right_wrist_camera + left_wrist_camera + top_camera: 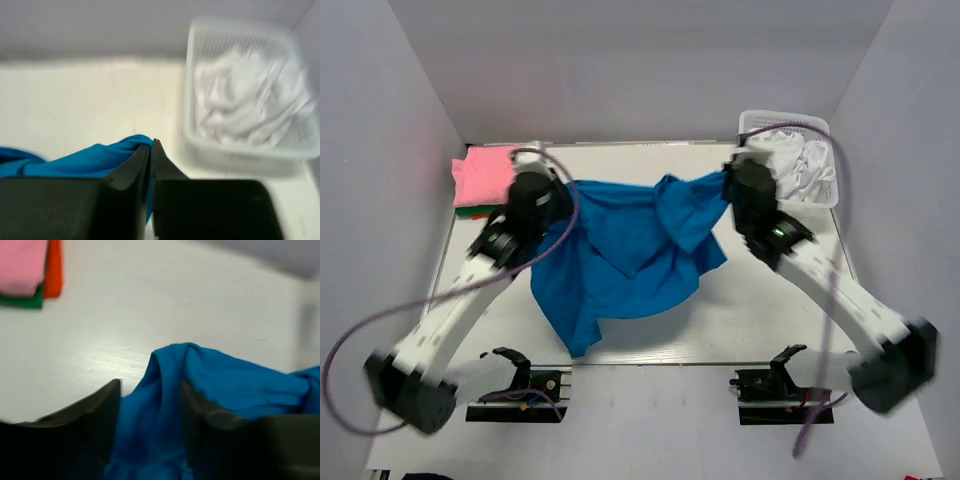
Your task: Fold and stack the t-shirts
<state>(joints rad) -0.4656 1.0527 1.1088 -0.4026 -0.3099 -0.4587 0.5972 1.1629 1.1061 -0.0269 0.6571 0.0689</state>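
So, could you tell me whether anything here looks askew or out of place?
The blue t-shirt is rumpled and skewed, draped unevenly between the left pincer and right pincer. The folded stack and basket look orderly.

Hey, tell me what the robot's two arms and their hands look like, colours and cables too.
The left arm and right arm are alike: white link segments, black joints, black bases. A thin purple cable loops beside the left one, a second purple cable trails by the right. The left hand and right hand each have two dark, wedge-shaped fingers.
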